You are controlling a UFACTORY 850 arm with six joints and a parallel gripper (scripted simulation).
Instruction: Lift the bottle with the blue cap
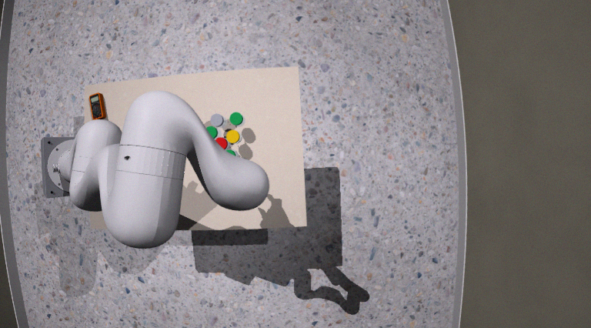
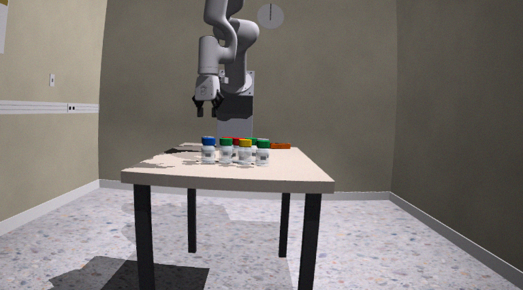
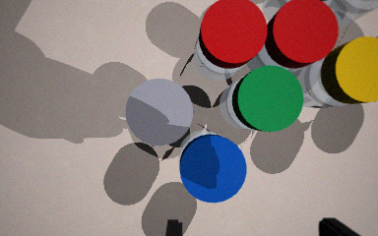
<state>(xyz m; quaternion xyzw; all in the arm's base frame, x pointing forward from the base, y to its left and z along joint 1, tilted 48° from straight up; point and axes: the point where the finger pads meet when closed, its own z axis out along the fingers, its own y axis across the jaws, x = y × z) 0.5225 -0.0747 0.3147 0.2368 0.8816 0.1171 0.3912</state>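
Observation:
The bottle with the blue cap (image 2: 208, 150) (image 3: 213, 168) stands upright at the left end of a tight cluster of bottles on the beige table (image 2: 300, 167) (image 1: 261, 88). In the wrist view a grey-capped bottle (image 3: 158, 111) and a green-capped bottle (image 3: 270, 98) stand right beside it. My gripper (image 2: 206, 112) (image 3: 253, 231) is open and empty. It hangs well above the blue cap, pointing down, with the cap a little ahead of the fingertips in the wrist view. In the overhead view the arm hides the blue cap and the gripper.
Two red-capped bottles (image 3: 233, 30) (image 3: 305, 30) and a yellow-capped one (image 3: 358, 69) (image 2: 244, 152) (image 1: 232, 135) stand behind, with more green caps (image 1: 235, 118) (image 2: 263, 152). All stand upright. An orange multimeter (image 1: 97, 105) (image 2: 280, 146) lies near the arm's base.

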